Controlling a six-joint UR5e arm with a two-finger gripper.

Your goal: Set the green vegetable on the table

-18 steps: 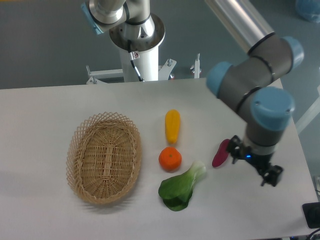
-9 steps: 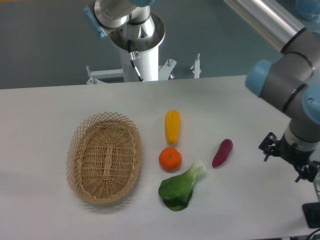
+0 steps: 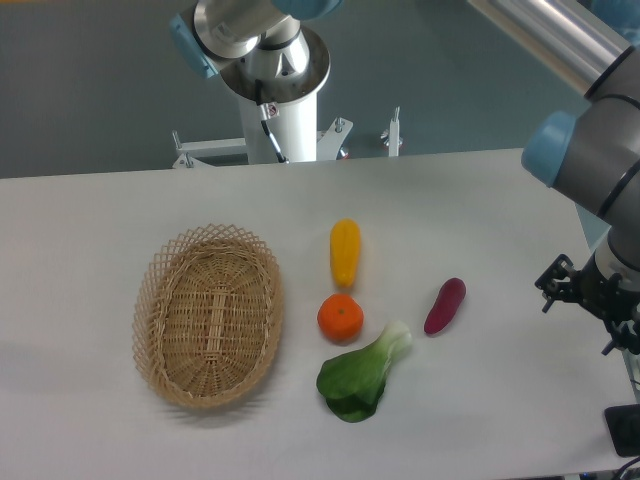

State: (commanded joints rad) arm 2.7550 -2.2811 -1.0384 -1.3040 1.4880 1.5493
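The black two-finger gripper is cut off by the right edge; its jaws are wide open. The grey-and-blue arm is cropped at top and right. A small black object at the lower right corner is only partly seen and unidentifiable.

The white table is showing a tan open-weave basket, a yellow vegetable, an orange fruit, a purple piece and the green vegetable with its glossy dark leaves paling toward a whitish stalk, while the gripper is looking black, though partly cropped.
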